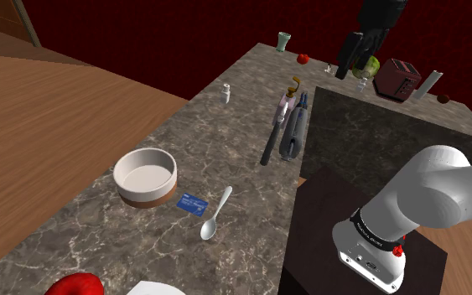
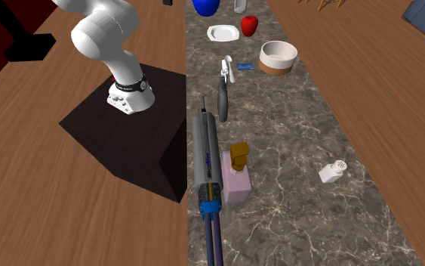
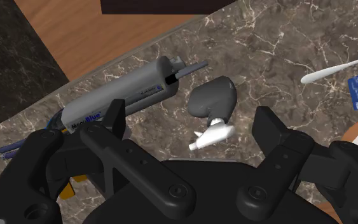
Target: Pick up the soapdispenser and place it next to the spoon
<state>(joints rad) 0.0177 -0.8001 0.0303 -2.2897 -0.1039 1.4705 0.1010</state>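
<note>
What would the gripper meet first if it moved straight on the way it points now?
Probably the dark-handled tool on the counter: in the wrist view it lies in line between the open fingers of the gripper, well ahead; depth is unclear.

Pink soap dispenser (image 2: 235, 184) stands upright, well apart from spoon (image 1: 216, 214).

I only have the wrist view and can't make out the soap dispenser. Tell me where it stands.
Observer: The soap dispenser stands upright right beside the grey tube, on the side away from the stand.
Operator: Say what lies between it and the spoon.
Observer: The dark-handled tool lies on the counter between it and the spoon.
</note>
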